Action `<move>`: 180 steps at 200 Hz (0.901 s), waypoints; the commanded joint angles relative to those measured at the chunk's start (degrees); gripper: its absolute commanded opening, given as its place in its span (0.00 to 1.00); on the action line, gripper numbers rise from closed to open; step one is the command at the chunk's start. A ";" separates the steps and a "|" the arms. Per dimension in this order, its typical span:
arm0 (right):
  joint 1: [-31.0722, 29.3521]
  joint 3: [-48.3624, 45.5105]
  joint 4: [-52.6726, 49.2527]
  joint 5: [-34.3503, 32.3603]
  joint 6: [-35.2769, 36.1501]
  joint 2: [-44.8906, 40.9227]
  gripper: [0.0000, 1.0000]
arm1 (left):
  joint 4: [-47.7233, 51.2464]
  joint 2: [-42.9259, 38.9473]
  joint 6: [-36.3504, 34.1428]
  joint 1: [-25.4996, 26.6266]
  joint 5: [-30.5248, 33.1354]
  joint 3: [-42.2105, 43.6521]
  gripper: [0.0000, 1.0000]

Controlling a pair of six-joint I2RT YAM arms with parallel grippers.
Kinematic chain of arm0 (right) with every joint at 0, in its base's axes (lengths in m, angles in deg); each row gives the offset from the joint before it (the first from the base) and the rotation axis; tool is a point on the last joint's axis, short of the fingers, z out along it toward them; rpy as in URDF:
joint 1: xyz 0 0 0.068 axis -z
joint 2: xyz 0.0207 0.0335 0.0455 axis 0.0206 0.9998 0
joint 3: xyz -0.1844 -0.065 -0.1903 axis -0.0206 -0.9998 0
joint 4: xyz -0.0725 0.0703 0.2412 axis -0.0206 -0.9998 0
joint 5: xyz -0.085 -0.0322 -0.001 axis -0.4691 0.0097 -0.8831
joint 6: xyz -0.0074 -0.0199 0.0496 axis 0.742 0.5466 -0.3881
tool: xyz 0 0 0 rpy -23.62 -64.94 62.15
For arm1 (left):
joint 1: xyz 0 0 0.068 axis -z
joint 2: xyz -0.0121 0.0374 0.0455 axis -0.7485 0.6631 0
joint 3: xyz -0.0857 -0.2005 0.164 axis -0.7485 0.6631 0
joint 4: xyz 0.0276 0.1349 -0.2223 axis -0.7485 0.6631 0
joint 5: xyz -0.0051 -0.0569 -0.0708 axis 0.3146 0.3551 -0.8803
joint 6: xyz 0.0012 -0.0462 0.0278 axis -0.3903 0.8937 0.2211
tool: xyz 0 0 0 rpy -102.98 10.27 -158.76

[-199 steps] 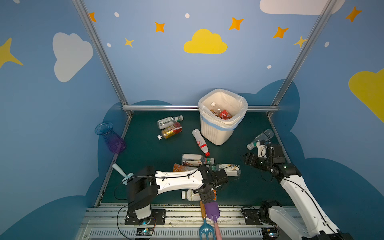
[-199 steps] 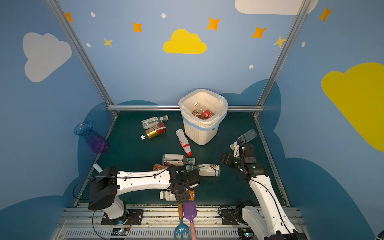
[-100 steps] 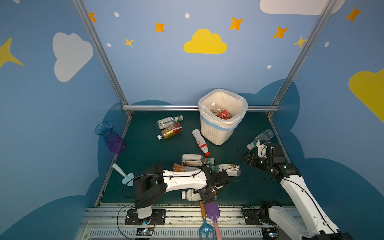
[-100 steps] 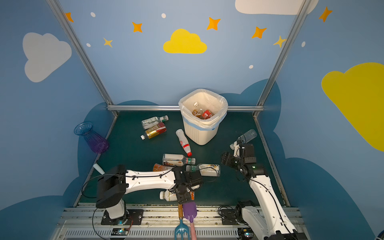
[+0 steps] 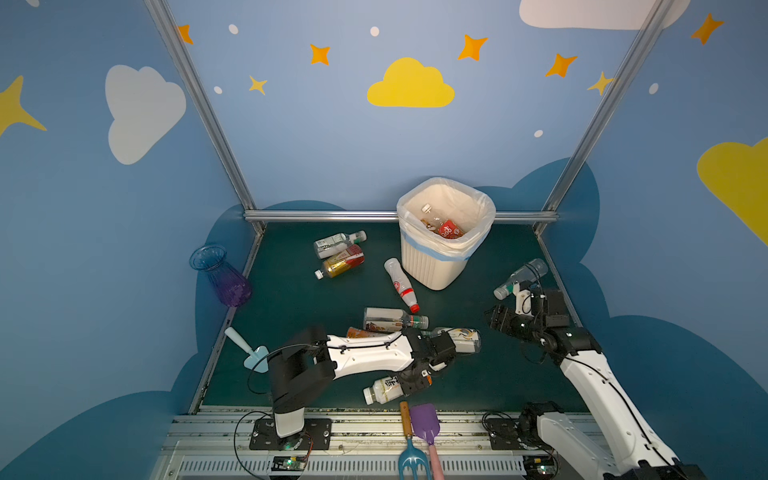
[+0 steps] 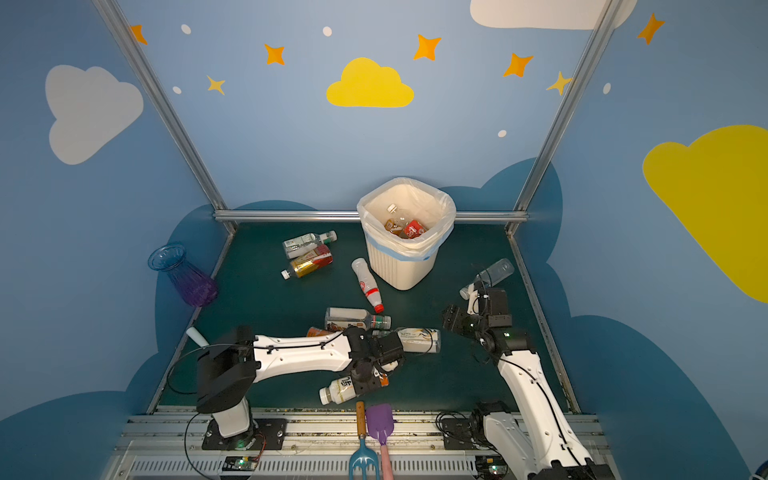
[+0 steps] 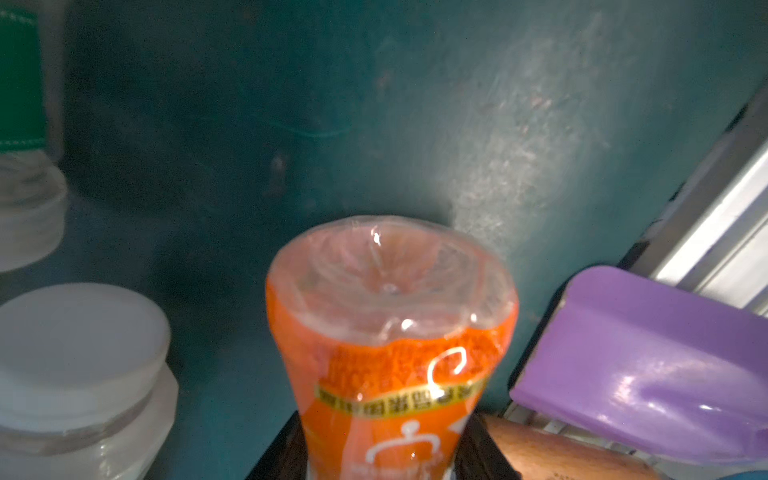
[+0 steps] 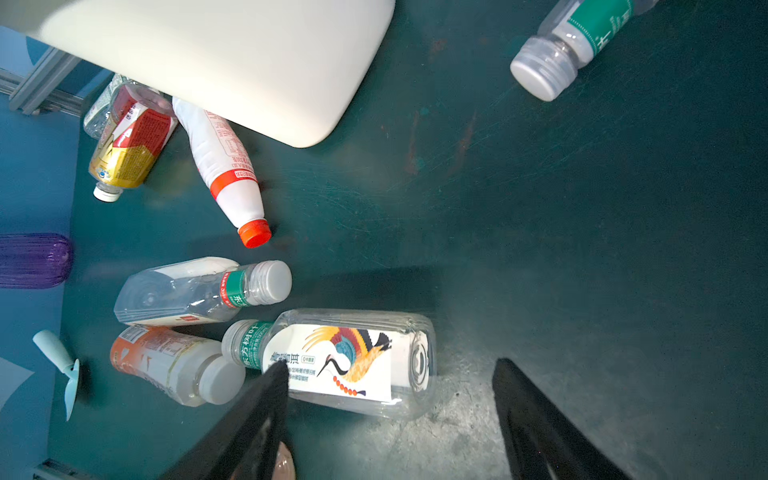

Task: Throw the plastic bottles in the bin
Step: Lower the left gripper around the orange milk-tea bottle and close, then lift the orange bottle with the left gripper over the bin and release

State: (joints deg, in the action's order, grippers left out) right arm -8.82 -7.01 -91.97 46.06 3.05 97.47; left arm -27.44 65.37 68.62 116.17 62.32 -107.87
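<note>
Bottles (image 5: 401, 284) lie strewn on floor (image 5: 291, 299), a few in bin (image 5: 432, 266) far-centre. L gripper (image 5: 415, 380) clamps orange bottle (image 7: 390, 374) by near edge. R gripper (image 8: 390, 365), jaws wide & empty, hovers right of mid cluster.

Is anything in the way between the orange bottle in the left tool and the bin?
Only other bottles lying flat: the crane-label bottle, the green-necked bottle and the red-capped white bottle lie between the orange bottle in the left tool and the bin. Lifted over them, the way looks clear.
</note>
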 commanded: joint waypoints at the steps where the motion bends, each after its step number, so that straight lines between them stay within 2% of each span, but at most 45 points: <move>1: -0.10 -0.44 0.42 -0.74 0.25 0.01 0.78 | 0.53 -1.26 -1.01 -1.53 2.00 -1.07 0.51; 119: -0.10 -0.17 0.40 -1.42 -0.60 -0.38 0.78 | 0.36 -17.91 2.54 -9.68 1.09 -2.32 0.45; 160: -0.18 0.00 0.48 -1.33 -1.04 -0.89 0.78 | -4.56 -32.30 7.96 -17.32 -0.09 -0.11 0.45; 180: -0.10 0.09 0.54 -1.03 -1.26 -0.99 0.78 | -7.60 -39.29 10.62 -22.53 -3.26 0.23 0.45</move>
State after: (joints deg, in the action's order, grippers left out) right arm -8.82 -7.01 -91.95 45.51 2.39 97.34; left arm -30.81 33.44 74.63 98.09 62.00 -108.11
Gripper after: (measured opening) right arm 0.779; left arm 0.452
